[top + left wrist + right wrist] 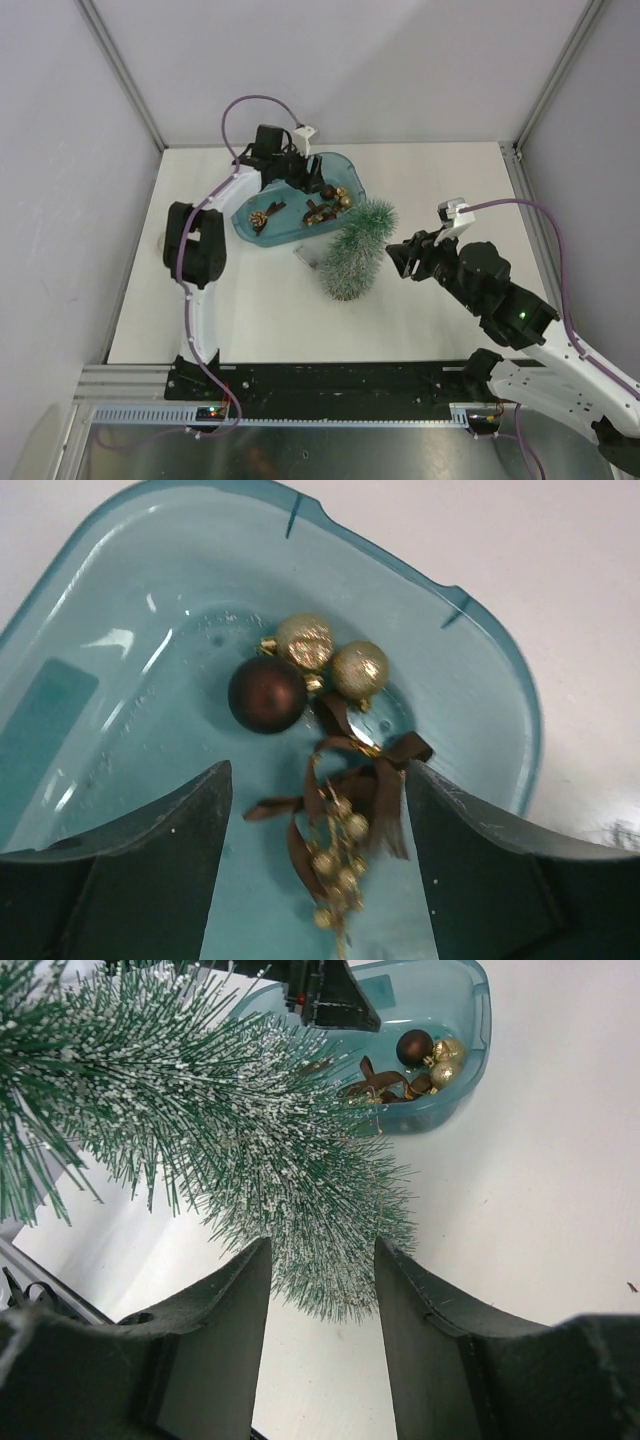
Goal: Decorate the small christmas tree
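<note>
Over blue tub (352, 181), L gripper (318, 780) open above ornaments (306, 642); tree (355, 252) beside.

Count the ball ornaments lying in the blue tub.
3. A dark brown ball lies in the blue tub; one gold glitter ball touches its far side, and a second gold glitter ball sits right of that. Part of the tub is covered, so more may be hidden.

Bristly frosted tree (355, 250), glossy translucent plastic tub (120, 680)

The small christmas tree (250, 1150) stretches from upper left down towards parted jaws. A blue tub (470, 1050) holding baubles (430, 1055) sits upper right.
</note>
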